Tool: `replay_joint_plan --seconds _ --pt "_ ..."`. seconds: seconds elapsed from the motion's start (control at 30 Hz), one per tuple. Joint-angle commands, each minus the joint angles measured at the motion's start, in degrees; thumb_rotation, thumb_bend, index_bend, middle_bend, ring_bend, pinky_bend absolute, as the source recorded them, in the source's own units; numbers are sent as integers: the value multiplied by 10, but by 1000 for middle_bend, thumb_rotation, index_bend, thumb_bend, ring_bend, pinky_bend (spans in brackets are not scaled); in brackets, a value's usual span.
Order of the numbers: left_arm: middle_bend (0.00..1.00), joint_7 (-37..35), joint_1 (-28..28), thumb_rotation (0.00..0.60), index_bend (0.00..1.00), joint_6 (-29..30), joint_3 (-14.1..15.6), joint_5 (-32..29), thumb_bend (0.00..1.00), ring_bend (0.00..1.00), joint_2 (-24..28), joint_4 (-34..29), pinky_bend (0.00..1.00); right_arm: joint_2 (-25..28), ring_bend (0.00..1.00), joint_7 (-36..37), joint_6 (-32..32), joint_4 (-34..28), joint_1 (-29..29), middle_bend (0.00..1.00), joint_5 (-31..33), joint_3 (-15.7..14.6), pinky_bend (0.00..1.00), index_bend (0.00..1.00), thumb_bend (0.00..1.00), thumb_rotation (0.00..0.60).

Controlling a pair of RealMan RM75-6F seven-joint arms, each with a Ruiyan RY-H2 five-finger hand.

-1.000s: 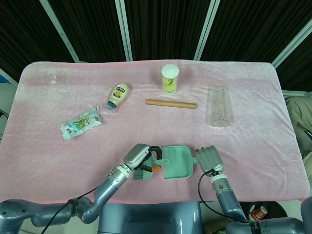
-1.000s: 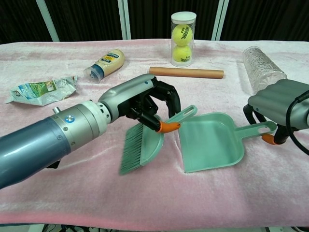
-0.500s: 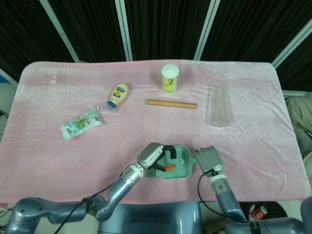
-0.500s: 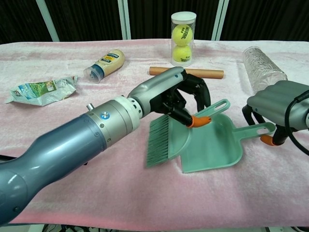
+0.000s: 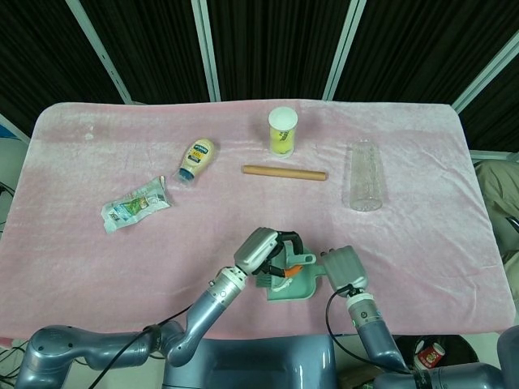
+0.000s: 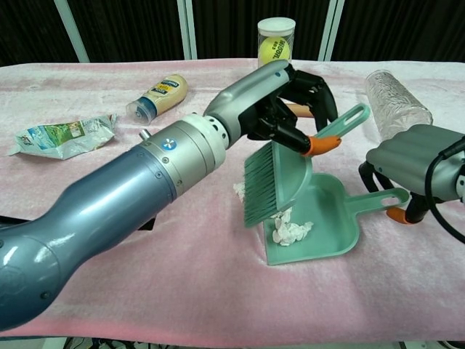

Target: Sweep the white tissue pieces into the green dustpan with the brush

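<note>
Green dustpan flat on pink cloth, white tissue pieces inside near its open lip. Left hand fingers wrapped round brush, bristles touching tissue. Right hand fingers curled on dustpan handle.

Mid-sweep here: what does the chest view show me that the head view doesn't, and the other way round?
Only the chest view shows the white tissue pieces lying in the green dustpan, one scrap on the cloth left of the bristles.

Only the head view shows the full pink table cover to its edges.

Both show the left hand holding the brush over the dustpan, the right hand at its handle, the mayonnaise bottle and wooden stick.
</note>
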Motion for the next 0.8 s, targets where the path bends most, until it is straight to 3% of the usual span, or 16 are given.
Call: replay_joint_plan --seconds 0.03,0.43,0.8 --pt "612 0 11 600 587 1 13 4 399 908 29 -17 1000 -2 684 -1 0 0 0 610 -1 -1 820 668 468 600" --pt "613 -12 36 600 589 -6 41 0 399 908 90 -22 1000 -32 684 -9 8 11 2 610 -8 4 821 668 468 600" --pt "613 -24 17 600 589 -27 43 -13 399 908 45 43 1000 -42 684 -12 6 27 1 609 -1 4 821 668 468 600"
